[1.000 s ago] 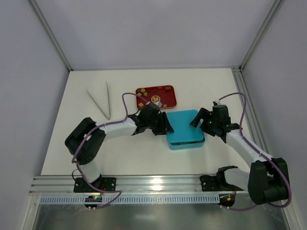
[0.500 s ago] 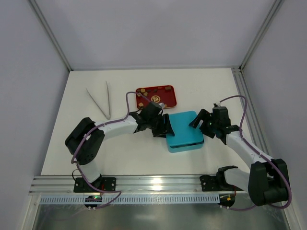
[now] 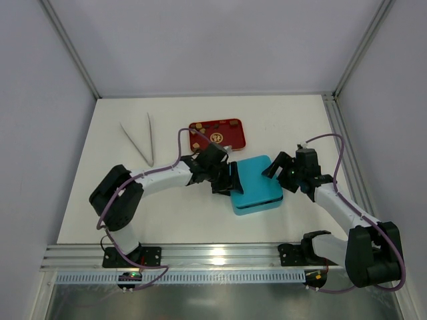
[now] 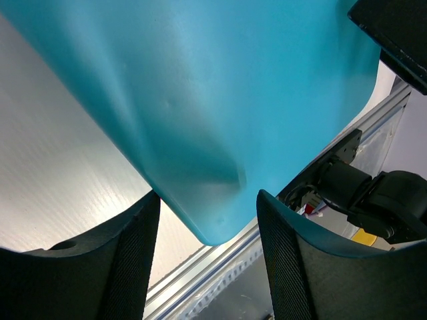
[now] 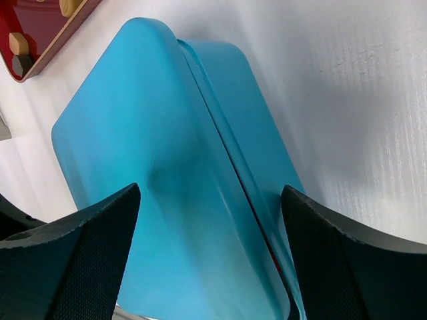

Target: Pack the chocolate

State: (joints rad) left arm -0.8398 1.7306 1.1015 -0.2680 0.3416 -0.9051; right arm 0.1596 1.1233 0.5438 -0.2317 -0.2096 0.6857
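Note:
A teal box (image 3: 257,185) lies on the table between my two grippers, with its lid (image 5: 153,200) sitting askew over the base (image 5: 257,133). My left gripper (image 3: 227,180) is open at the box's left edge, and the lid's corner (image 4: 213,227) lies between its fingers (image 4: 80,280). My right gripper (image 3: 277,167) is open at the box's right edge, its fingers (image 5: 353,267) spread wide over the lid. Small tan and brown chocolate pieces (image 3: 197,132) lie on the red tray (image 3: 227,141) behind the box. The tray's corner (image 5: 40,27) shows in the right wrist view with some chocolate pieces (image 5: 19,43).
A pair of long grey tongs (image 3: 141,141) lies on the table at the back left. A metal rail (image 3: 213,257) runs along the table's front edge, and white walls close in the back and sides.
The teal lid has shifted a little toward the front and now sits tilted over the base. My left gripper has moved slightly toward the front edge along with it.

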